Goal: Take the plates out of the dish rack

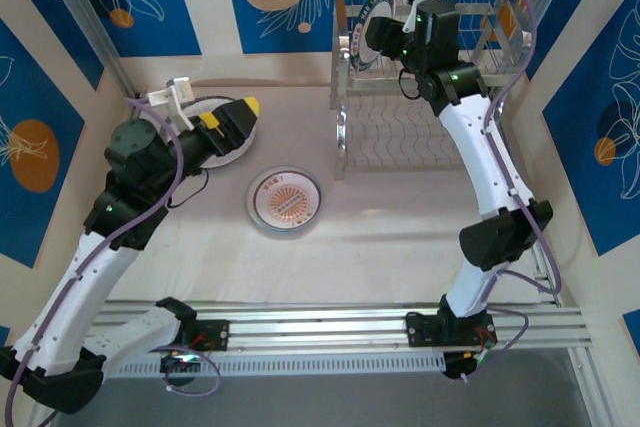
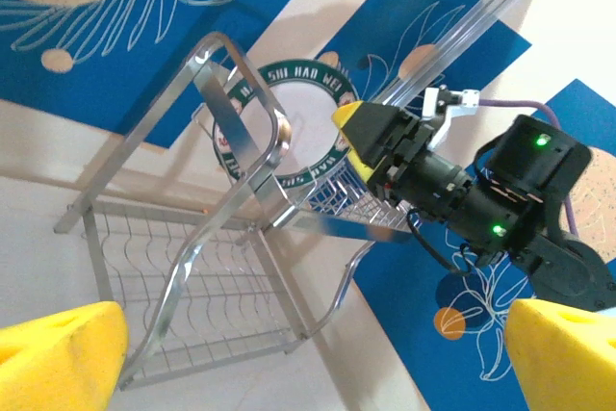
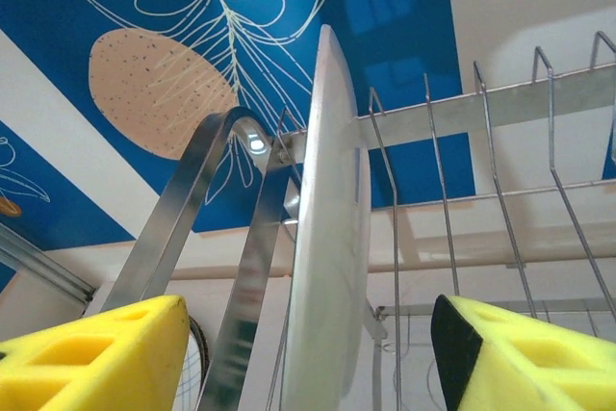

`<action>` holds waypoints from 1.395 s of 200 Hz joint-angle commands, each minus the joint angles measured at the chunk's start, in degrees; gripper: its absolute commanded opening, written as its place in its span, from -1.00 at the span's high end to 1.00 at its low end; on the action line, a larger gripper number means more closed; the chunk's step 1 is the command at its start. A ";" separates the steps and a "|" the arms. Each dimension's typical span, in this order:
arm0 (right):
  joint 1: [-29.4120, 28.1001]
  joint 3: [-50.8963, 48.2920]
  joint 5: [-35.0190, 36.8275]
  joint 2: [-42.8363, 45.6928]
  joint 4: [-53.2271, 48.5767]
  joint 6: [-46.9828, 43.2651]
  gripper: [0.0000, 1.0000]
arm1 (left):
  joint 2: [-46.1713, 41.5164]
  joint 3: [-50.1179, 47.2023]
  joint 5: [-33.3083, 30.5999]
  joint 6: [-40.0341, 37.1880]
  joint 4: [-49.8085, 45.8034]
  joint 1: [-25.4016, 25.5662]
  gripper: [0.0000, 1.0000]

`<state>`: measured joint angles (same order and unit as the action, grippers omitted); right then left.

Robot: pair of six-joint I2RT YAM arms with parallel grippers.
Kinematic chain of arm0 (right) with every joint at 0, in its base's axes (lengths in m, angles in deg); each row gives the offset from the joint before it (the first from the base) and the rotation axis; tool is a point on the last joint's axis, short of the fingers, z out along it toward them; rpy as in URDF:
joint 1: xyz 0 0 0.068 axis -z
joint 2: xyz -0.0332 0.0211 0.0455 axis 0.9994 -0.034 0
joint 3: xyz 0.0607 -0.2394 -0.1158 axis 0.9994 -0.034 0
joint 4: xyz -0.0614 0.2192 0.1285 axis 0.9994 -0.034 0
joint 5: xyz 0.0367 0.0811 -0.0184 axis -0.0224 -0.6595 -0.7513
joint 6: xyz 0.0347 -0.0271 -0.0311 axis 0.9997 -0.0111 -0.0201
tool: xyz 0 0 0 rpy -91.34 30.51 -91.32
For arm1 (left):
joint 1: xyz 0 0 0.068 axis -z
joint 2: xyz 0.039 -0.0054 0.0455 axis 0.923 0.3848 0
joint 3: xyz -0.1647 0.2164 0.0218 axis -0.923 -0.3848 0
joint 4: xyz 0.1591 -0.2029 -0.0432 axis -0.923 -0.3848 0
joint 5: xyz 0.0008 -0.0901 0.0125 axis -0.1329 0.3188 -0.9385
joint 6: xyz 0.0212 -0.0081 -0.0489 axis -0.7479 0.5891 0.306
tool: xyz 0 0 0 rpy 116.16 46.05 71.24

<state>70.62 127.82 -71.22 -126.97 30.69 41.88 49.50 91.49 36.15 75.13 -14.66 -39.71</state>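
Two yellow fingers of the right gripper stand spread either side of a white round plate with a green lettered rim, clear of it, upright in the upper shelf of the steel wire dish rack; the left gripper gapes wide, a red-patterned round plate flat on the table near it

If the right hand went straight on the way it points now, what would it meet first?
Probably the upright plate in the dish rack: it stands edge-on between the open fingers of the right hand. How far off it is, I can't tell.
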 commanded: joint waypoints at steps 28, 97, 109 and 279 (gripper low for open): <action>-0.21 6.47 2.33 -4.54 -1.45 -0.37 -0.26 | -4.83 2.83 -9.01 -8.12 -1.08 0.30 -0.99; -0.82 10.93 4.05 -8.97 -3.49 0.36 0.00 | -5.04 4.30 -12.40 -11.80 -1.01 0.31 -0.99; -1.04 11.86 4.80 -9.82 -4.12 0.19 0.08 | -5.03 4.11 -12.42 -11.70 -0.89 0.36 -0.99; -7.11 26.92 22.10 -15.51 -9.78 -6.54 0.90 | -4.84 2.88 -11.26 -9.89 0.17 0.29 -0.99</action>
<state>65.18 151.44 -51.90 -142.73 18.23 37.20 44.97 94.55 24.94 65.17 -16.23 -39.60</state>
